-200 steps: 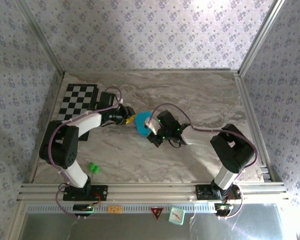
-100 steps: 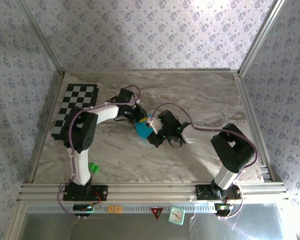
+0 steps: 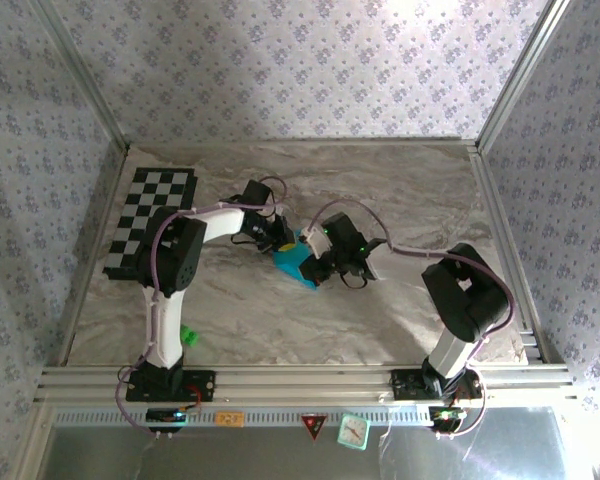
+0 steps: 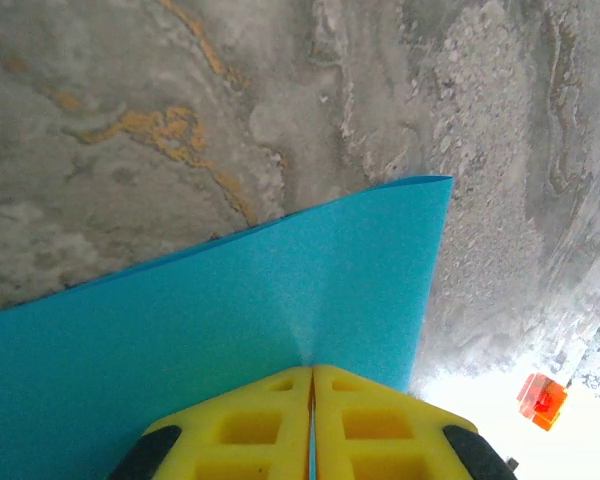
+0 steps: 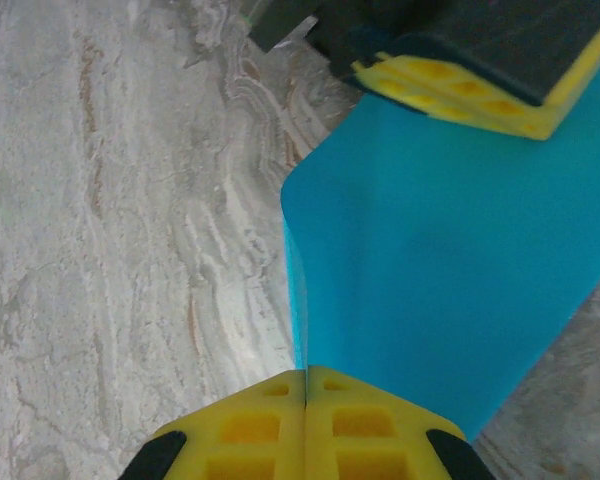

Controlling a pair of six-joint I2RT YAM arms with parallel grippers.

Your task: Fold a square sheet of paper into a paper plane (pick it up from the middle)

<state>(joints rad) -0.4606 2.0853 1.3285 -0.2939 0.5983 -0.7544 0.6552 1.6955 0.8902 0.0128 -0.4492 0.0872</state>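
Observation:
The square sheet of paper (image 3: 296, 262) is bright cyan-blue and lies on the marble table between both arms. My left gripper (image 3: 280, 241) is nearly shut on top of it; in the left wrist view the yellow fingers (image 4: 250, 428) press on the paper (image 4: 230, 320). My right gripper (image 3: 317, 262) is shut on the paper's right side. Seen from the right wrist, the paper (image 5: 440, 260) bends along a soft fold from the yellow fingers (image 5: 370, 430). The left gripper's yellow fingertips (image 5: 460, 100) press on the paper's surface.
A black-and-white checkerboard mat (image 3: 148, 215) lies at the back left. A small green block (image 3: 187, 336) sits beside the left arm's base. Metal frame rails and patterned walls enclose the table (image 3: 420, 190).
The left arm moved slightly right and down onto the paper and closed further. The right gripper shifted slightly with the paper, which now lies on the table between both grippers.

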